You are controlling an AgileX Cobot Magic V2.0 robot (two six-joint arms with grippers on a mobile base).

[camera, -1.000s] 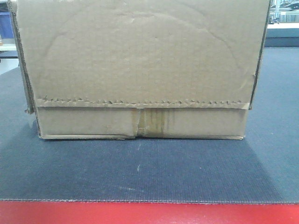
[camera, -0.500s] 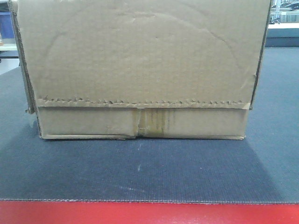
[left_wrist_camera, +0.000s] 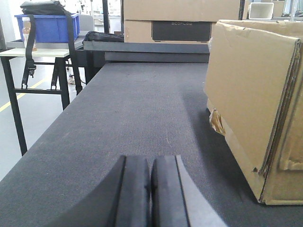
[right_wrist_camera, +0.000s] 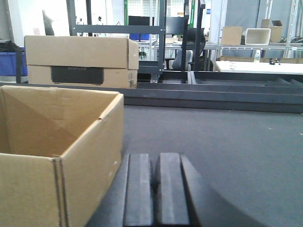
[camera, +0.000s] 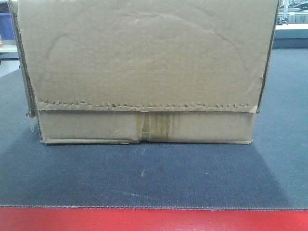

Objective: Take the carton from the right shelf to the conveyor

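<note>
A: Since the carton (camera: 144, 72) already stands on the conveyor (camera: 144, 178), how would it handle?

B: Open, seemingly empty, so probably light; the walls bend. Press both side faces. The left fingers (left_wrist_camera: 150, 194) and right fingers (right_wrist_camera: 154, 189) are closed, holding nothing.

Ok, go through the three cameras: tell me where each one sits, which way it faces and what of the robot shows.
Front-facing: low at the conveyor's red edge, facing the carton's taped side; no robot part shows.
Left wrist: behind the left gripper, fingers together, looking along the belt with the carton on its right and a blue bin far left.
Right wrist: behind the right gripper, fingers together, carton's open top on its left.
All three share the carton and belt.
</note>
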